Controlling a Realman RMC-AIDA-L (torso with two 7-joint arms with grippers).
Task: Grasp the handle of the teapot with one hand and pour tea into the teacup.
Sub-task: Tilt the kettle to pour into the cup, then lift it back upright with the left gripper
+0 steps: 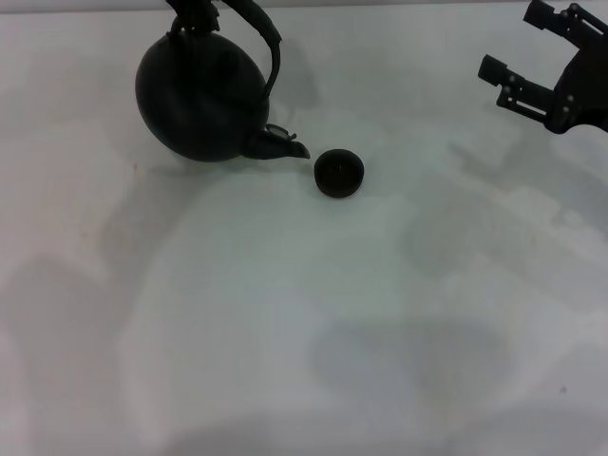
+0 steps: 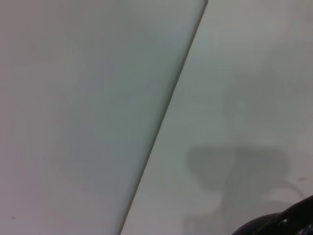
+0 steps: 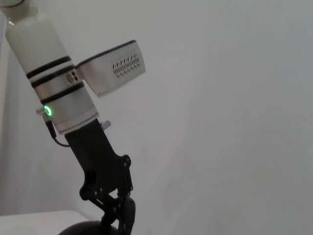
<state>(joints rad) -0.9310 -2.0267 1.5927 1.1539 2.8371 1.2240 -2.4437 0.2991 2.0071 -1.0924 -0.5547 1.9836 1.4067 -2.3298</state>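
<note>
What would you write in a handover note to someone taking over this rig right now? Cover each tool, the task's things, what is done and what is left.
Left tool: shut on the handle at the top of the teapot.
Right tool: open, parked above the table's far right, holding nothing.
The teapot is tilted, its spout toward the teacup, close beside it but apart.
Done: handle grasped, teapot tipped.
Left: bring the spout over the teacup and pour. No tea is visible.

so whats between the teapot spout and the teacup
Nothing: in the head view only a narrow strip of bare white table separates the tip of the teapot's spout from the teacup; they do not touch.
</note>
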